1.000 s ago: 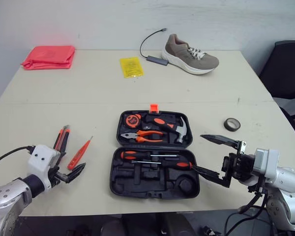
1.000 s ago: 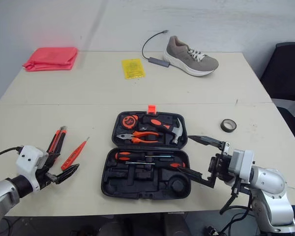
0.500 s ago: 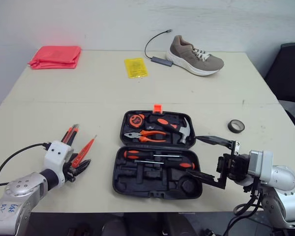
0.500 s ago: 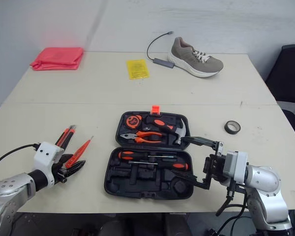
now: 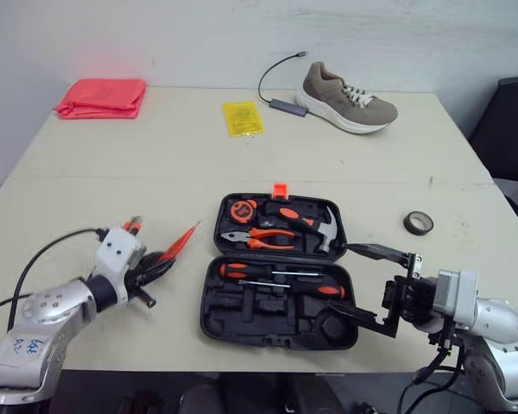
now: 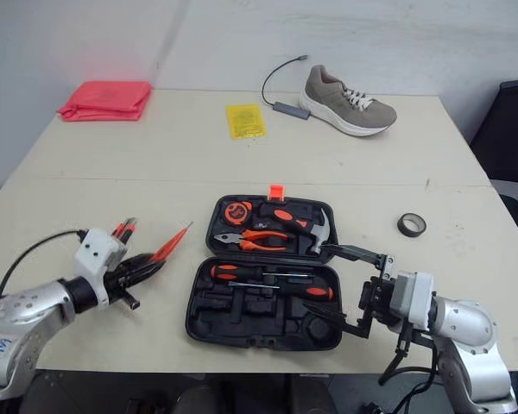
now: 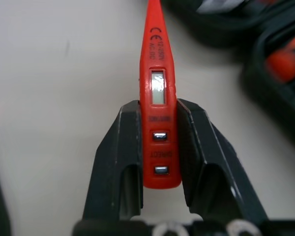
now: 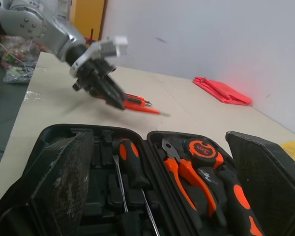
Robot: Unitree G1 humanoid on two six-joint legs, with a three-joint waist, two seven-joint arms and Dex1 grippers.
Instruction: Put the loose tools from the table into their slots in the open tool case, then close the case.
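Note:
The black tool case [image 5: 214, 321] lies open in front of me, with a tape measure, pliers [image 5: 257, 236] and a hammer [image 5: 321, 229] in its far half and screwdrivers [image 5: 268, 271] in its near half. Left of the case, my left gripper [image 5: 158, 264] is shut on a red tester pen [image 7: 157, 88], whose tip [image 5: 190, 228] points toward the case. An orange and black utility knife [image 5: 131, 226] lies just behind that gripper. My right gripper [image 5: 369, 283] stands open at the case's right end, nothing between its fingers [image 8: 64, 172].
A black tape roll [image 5: 418, 222] lies right of the case. At the far side of the table are a brown shoe [image 5: 350, 90], a cable [image 5: 281, 86], a yellow packet [image 5: 242, 118] and a folded red cloth [image 5: 101, 97]. A dark chair [image 5: 505, 129] stands at the right.
My left gripper has shut on the red tester pen and carried it toward the case. The right gripper stays open by the case. The camera has shifted slightly.

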